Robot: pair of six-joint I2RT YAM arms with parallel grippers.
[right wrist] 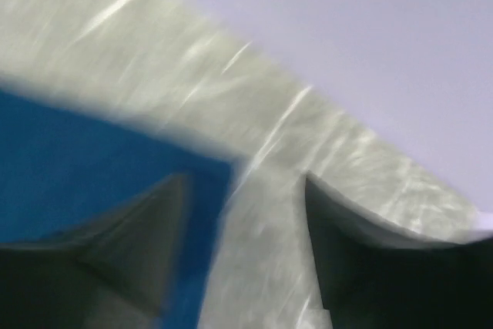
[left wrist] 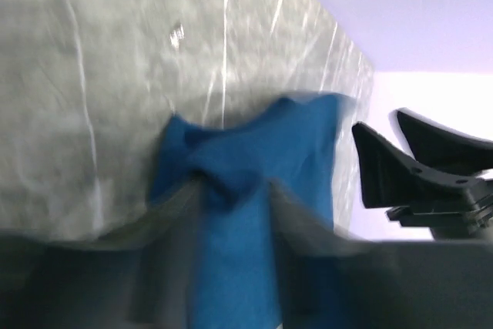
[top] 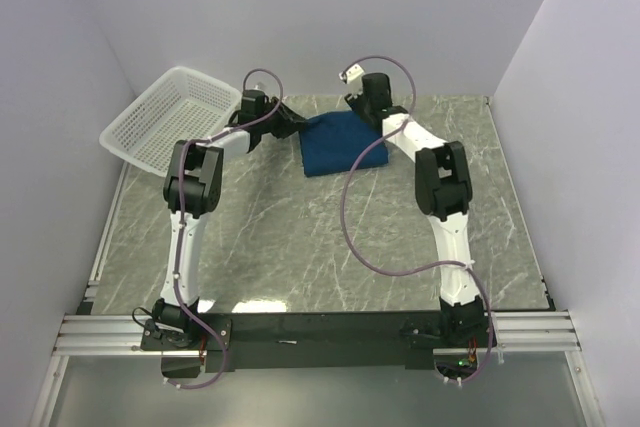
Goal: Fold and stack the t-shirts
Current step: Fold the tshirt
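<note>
One dark blue t-shirt [top: 340,142] lies folded into a rectangle at the far middle of the table; no chest print shows. My left gripper [top: 295,125] is at its left edge. In the blurred left wrist view its fingers [left wrist: 173,213] stand apart with a bunched fold of the shirt [left wrist: 254,152] running between them. My right gripper [top: 374,123] hangs over the shirt's far right corner. In the right wrist view it [right wrist: 246,182] is open: one finger [right wrist: 139,229] is above the blue cloth [right wrist: 77,152] and the other [right wrist: 362,252] above bare table.
A white mesh basket [top: 170,117] sits tilted at the far left, partly off the table edge. The marbled grey table [top: 330,237] spreads between the arms. White walls close in the back and sides. The right arm's black gripper [left wrist: 416,175] shows in the left wrist view.
</note>
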